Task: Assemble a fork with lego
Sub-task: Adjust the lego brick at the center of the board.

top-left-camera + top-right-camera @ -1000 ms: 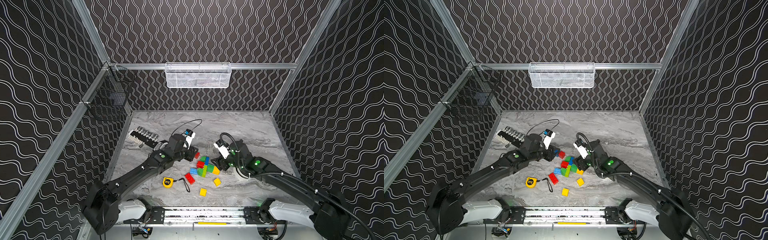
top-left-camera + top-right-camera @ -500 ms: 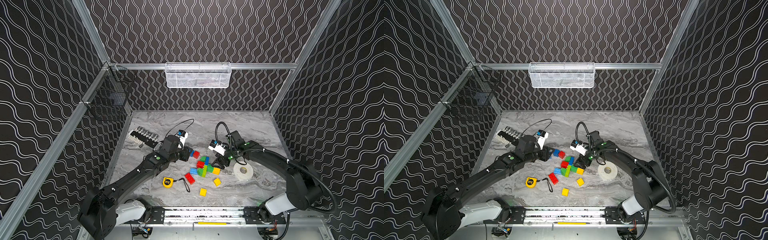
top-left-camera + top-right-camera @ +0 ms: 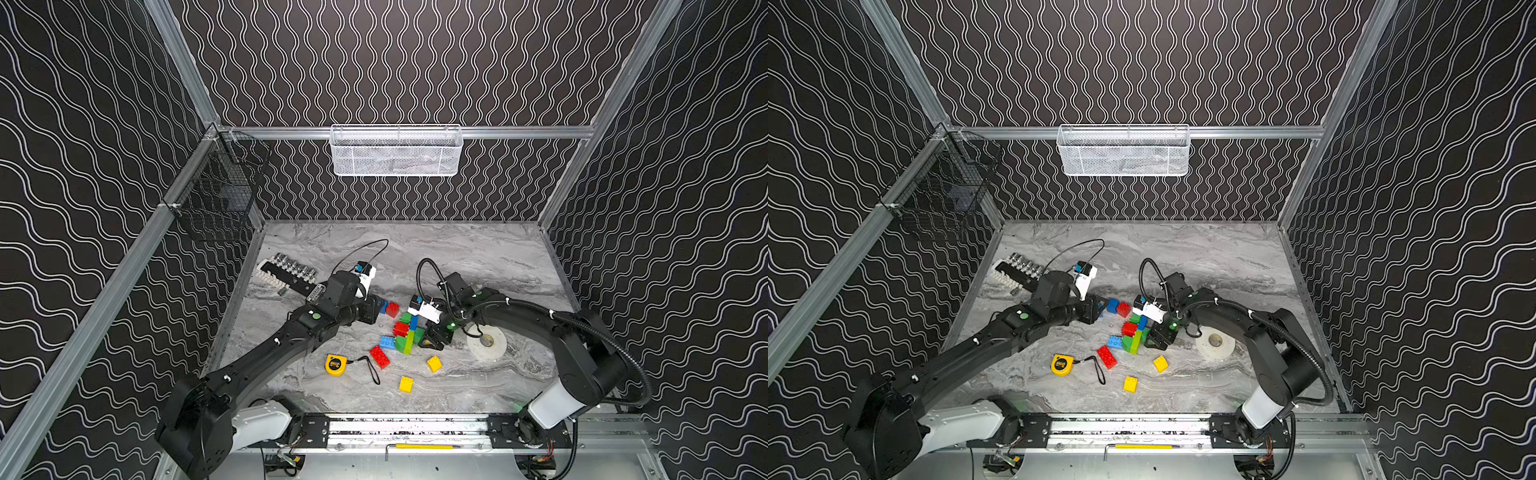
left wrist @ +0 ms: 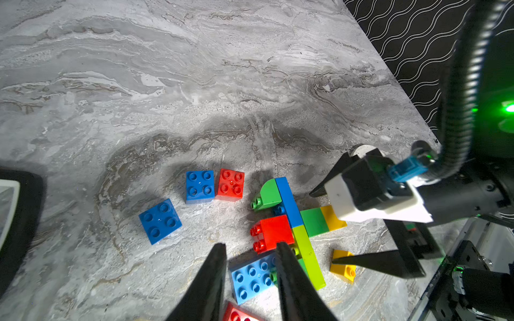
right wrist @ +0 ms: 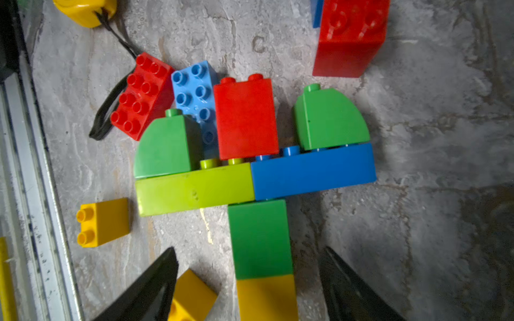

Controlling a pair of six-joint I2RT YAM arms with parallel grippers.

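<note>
Table comes first, a grey stone top that holds everything. The fork lies flat in the middle of the table, likely so it cannot tip over. Three prongs, green, red and green, sit on a lime and blue bar, and a green and yellow handle sticks out the other way. The right gripper is spread wide, with one jaw on each side of that handle, not touching it. I think it is set to pinch the handle or keep it steady. The left gripper has its jaws a little apart with nothing in them. It hangs near the spare blue bricks and a red brick, maybe to fetch one. Two yellow bricks and a tape measure lie loose nearby.
</note>
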